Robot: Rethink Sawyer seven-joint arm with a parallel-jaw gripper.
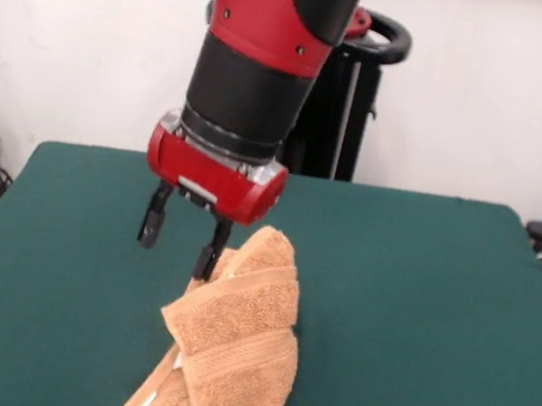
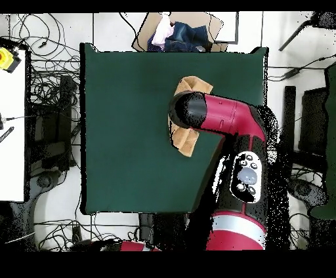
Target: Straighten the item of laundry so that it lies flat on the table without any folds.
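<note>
Lying bunched and folded on the table [image 1: 421, 285], orange-tan towel [image 1: 236, 345], beside spread, empty jaws [image 1: 178, 245].

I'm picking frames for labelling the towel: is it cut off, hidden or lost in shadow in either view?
Front view: even light, no glare; the towel is sharp but cut off by the bottom edge, with the open gripper beside its upper end. Overhead view: the arm covers the towel's middle, so only its two ends show on the table.
</note>
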